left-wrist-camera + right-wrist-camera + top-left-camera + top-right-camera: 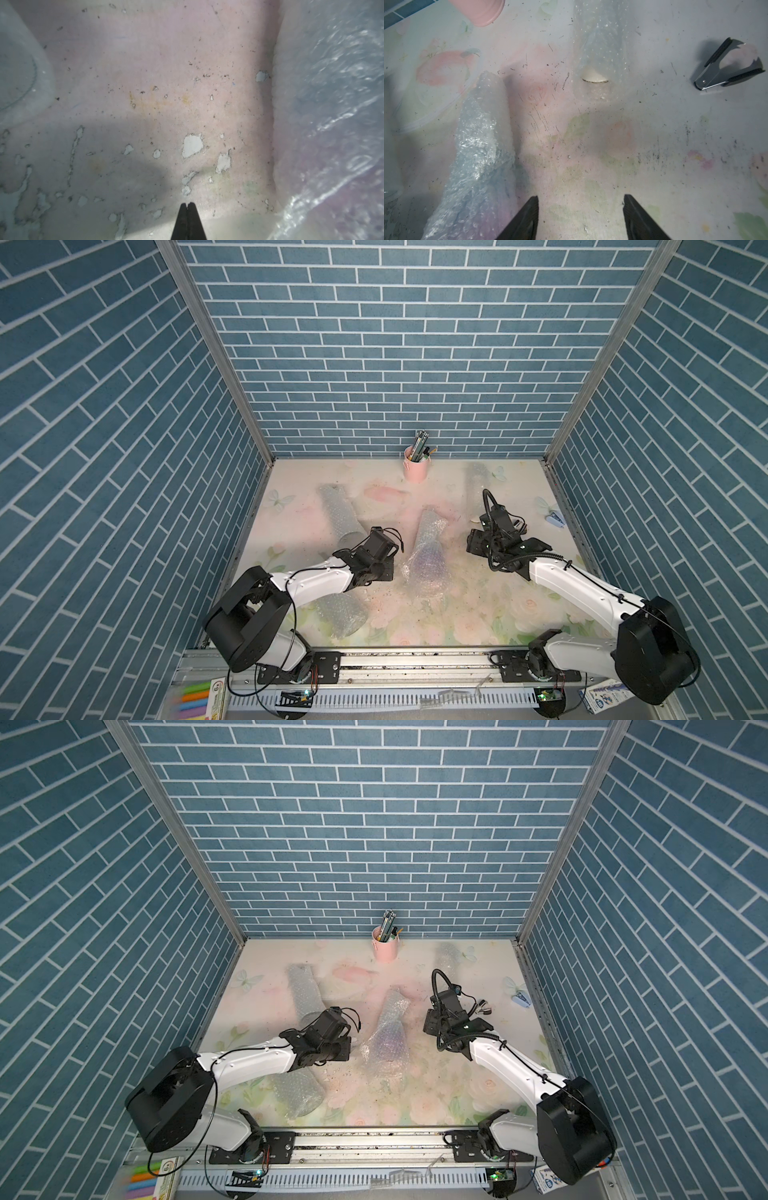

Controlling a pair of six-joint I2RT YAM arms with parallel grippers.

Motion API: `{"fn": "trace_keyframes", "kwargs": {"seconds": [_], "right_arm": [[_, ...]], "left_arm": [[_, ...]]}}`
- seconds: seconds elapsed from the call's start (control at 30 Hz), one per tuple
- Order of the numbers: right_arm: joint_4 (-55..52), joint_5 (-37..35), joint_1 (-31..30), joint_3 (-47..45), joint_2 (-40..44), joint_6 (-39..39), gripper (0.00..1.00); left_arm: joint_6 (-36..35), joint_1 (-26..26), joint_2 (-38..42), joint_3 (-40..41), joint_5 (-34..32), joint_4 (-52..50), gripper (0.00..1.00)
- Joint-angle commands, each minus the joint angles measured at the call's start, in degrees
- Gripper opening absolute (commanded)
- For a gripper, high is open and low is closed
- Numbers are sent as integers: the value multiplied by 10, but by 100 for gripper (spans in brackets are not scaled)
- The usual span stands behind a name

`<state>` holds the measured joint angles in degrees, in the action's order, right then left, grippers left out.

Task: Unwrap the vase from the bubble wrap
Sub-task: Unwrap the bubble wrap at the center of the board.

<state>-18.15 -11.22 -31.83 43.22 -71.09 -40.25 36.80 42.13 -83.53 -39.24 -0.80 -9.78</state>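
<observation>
The bubble wrap (426, 556) (386, 1036) lies as a crinkly, bottle-shaped bundle in the middle of the floral table. The vase is hidden inside it; only a bluish-purple tint shows through the wide near end. My left gripper (187, 204) is shut and holds nothing. It hovers low over bare table just left of the bundle's wide end (332, 124), apart from it. My right gripper (580, 198) is open and empty. It hangs over bare table to the right of the bundle (479, 155), whose edge lies beside one finger.
Three more bubble-wrap rolls lie around: back left (340, 510), front left under the left arm (340, 614), back right (476, 485). A pink cup of pens (415, 464) stands at the back wall. A staple remover (729, 66) lies just behind and right of my right gripper.
</observation>
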Motion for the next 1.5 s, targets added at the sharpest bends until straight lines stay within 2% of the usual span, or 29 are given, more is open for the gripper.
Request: {"fn": "trace_keyframes", "kwargs": {"seconds": [0.0,0.17,0.33,0.4,0.53,0.63,0.77,0.97,1.23,1.47], "right_arm": [[4,-24,-2,-11,13,-9,66],[8,-34,-2,-15,15,-10,66],[11,-47,-2,-18,23,4,67],[12,-57,-2,-17,26,13,68],[21,-68,7,-16,28,34,73],[35,-48,25,-20,34,43,76],[57,-12,57,-39,56,47,79],[74,17,85,-66,92,43,80],[93,75,145,-108,126,-13,79],[96,132,188,-116,121,-20,78]], "left_arm": [[5,-7,-5,8,7,10,0],[0,-7,18,-3,3,-13,1],[-16,-7,65,-35,-12,-59,42],[-27,-6,89,-50,-23,-79,54],[-67,0,117,-101,-40,-129,68],[-92,11,123,-141,-54,-157,77],[-136,45,102,-206,-95,-198,79],[-196,105,10,-313,-157,-252,82],[-248,150,-136,-442,-185,-289,81],[-267,154,-255,-550,-172,-306,81]]}}
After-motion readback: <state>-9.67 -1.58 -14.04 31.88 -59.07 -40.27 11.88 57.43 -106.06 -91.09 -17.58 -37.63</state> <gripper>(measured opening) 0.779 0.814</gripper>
